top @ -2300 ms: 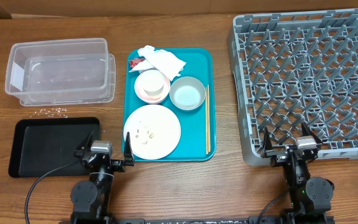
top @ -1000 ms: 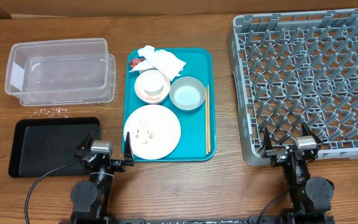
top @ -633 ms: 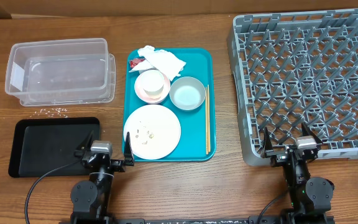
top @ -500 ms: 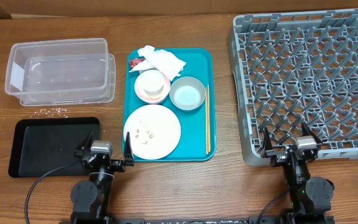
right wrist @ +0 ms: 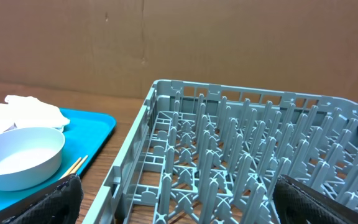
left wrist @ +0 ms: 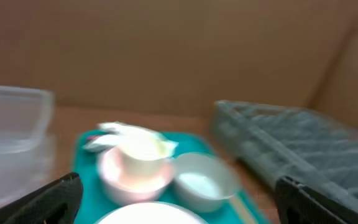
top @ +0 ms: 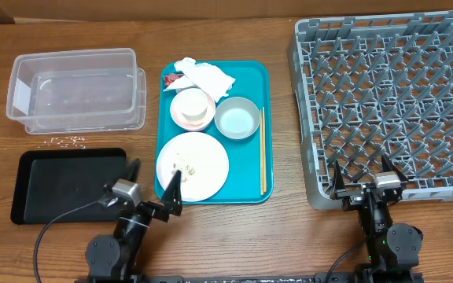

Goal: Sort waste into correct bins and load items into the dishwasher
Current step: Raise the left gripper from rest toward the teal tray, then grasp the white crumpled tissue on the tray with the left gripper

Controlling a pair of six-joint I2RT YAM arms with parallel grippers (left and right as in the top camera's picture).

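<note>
The big white plate is parked at the near end of the teal tray, with a few rice grains scattered on it. Just behind it the small pink dish is found with the white cup sat in it. The grey-white bowl is set beside that, and the chopsticks are laid along the tray's right side. The napkins and red wrapper are bunched at the far end.

The left fingers are spread wide with nothing gripped. From above, one is lined up over the plate's near-left rim and the other over the black tray; the plate isn't touched. The clear tub is seen beyond the black tray.

The right fingers are splayed too, empty, at the near edge of the dish rack on the bench.
</note>
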